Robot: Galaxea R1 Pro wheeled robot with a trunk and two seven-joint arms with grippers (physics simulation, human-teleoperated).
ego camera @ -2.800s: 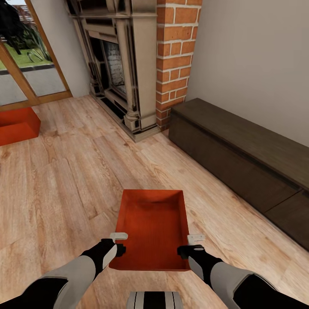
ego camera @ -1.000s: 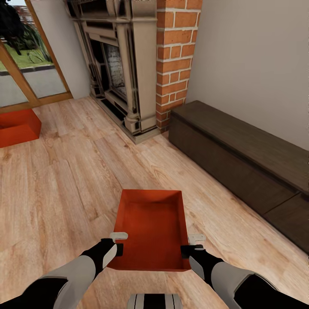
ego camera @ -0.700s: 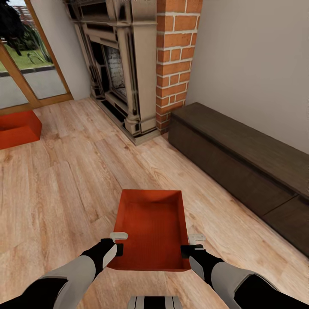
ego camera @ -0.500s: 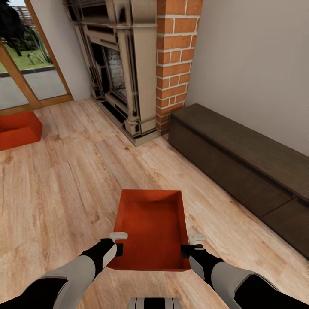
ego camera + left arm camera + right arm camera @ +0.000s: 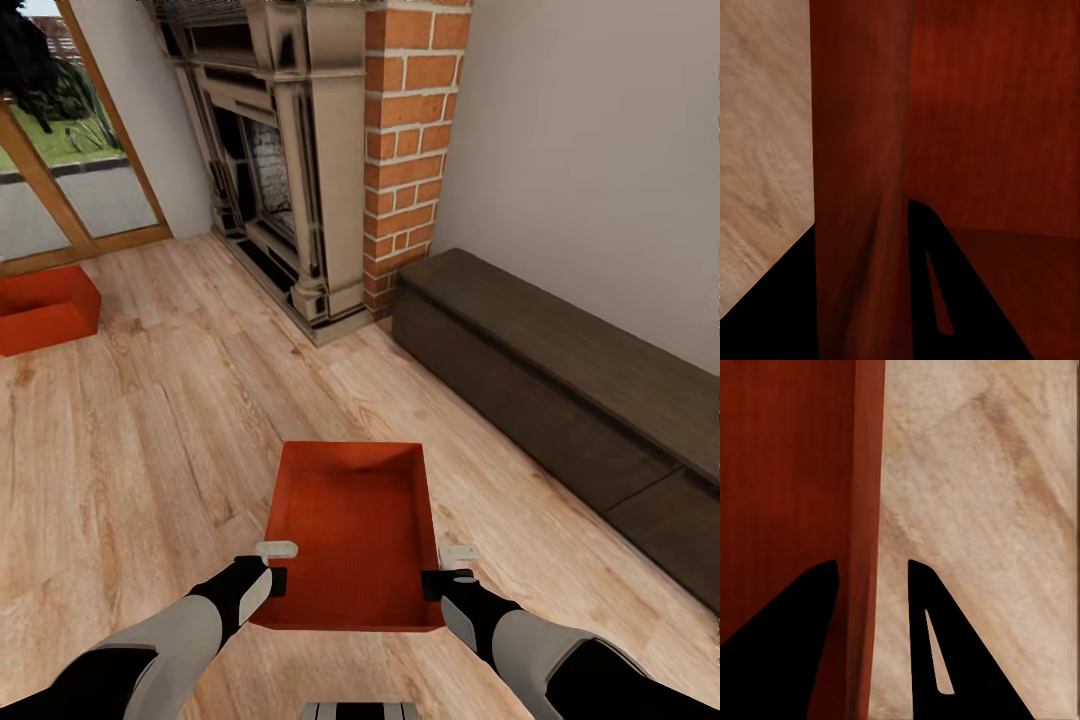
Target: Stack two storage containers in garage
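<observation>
A red-orange bin (image 5: 352,535) is held between two grippers, just in front of the robot and above a light wood-plank floor (image 5: 150,450). The left gripper (image 5: 274,570) is closed on the bin's left wall; in the left wrist view the wall (image 5: 862,187) is seen running between the dark fingers (image 5: 945,300), one inside the bin and one outside. The right gripper (image 5: 448,572) is astride the right wall but not closed on it, and the right wrist view shows that wall (image 5: 866,547) between its fingers (image 5: 937,645), with floor planks beyond. Whether the bin touches the floor cannot be told for certain; it appears lifted slightly.

A second, matching bin (image 5: 45,310) is set on the floor far to the left, well apart from the first, near a glass door (image 5: 60,170). A fireplace (image 5: 280,180) with a brick column (image 5: 405,150) stands far ahead. A long dark wooden bench (image 5: 560,400) is placed along the right wall.
</observation>
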